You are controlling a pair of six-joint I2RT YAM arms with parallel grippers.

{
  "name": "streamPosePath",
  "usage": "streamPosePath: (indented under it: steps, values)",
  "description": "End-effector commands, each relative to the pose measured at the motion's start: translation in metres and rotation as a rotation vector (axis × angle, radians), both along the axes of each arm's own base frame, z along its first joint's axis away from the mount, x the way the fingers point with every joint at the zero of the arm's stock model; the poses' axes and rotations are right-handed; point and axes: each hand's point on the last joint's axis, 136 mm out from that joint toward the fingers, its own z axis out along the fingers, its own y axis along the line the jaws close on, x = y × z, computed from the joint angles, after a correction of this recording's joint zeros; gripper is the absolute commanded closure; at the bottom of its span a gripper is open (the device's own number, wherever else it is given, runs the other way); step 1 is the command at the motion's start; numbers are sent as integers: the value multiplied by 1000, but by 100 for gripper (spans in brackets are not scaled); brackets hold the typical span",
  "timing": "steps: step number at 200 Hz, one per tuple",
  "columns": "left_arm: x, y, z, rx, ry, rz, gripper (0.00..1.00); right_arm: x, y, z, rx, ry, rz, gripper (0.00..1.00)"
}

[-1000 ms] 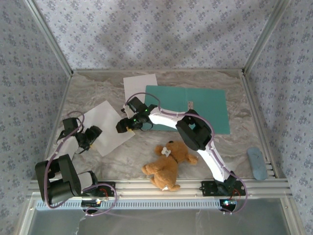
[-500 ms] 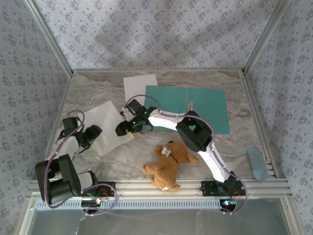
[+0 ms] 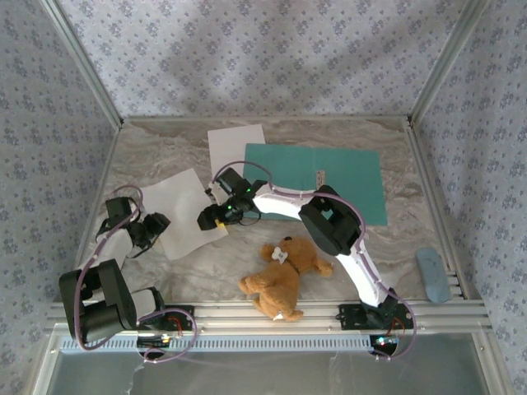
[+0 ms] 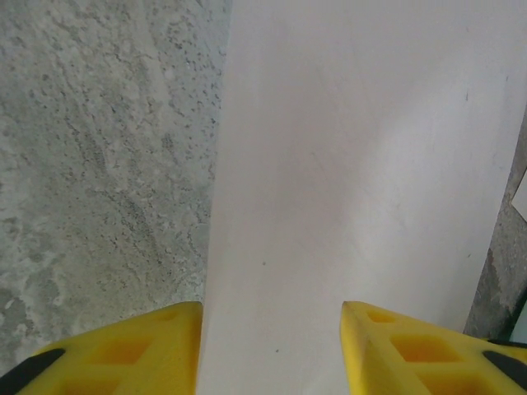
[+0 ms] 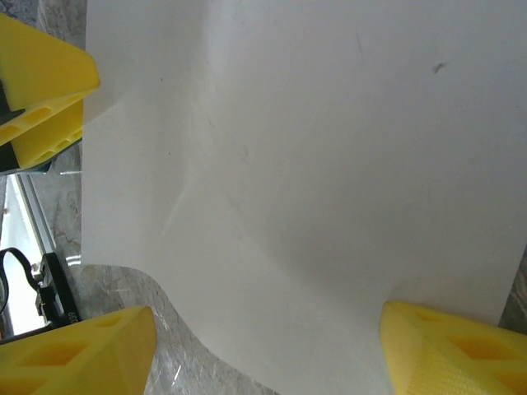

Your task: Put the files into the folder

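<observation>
Paper sheet (image 3: pixel 186 211) between two grippers
Left gripper (image 3: pixel 158 224) and right gripper (image 3: pixel 211 217), both with jaws apart, sit at opposite edges of the sheet.

The teal folder (image 3: pixel 356 174) lies open and flat in the upper centre-right of the top view, with a small metal clip (image 3: pixel 320 176) at its spine. One white sheet (image 3: pixel 233 146) lies square at the folder's upper left, its corner tucked under the folder's edge. The other sheet (image 3: pixel 183 207) lies tilted, left of centre, one edge slightly wavy.
</observation>
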Motion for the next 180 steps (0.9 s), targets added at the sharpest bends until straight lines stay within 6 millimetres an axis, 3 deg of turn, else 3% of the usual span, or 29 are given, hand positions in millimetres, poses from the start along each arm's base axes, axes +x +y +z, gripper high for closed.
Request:
streamPosePath:
  steps: [1, 107, 141, 180]
  values:
    - [-3, -4, -1, -11, 8, -17, 57, -12, -24, -14, -82, 96, -16, 26]
    - [1, -10, 9, -41, -33, -28, 85, -8, -26, -11, -61, 123, -22, 26]
    - [2, -9, 17, -36, -45, -24, 93, -8, -15, 14, 53, 161, -24, 25]
    - [6, -11, 47, -44, -103, -30, 100, -2, -14, 52, 156, 193, -50, 23]
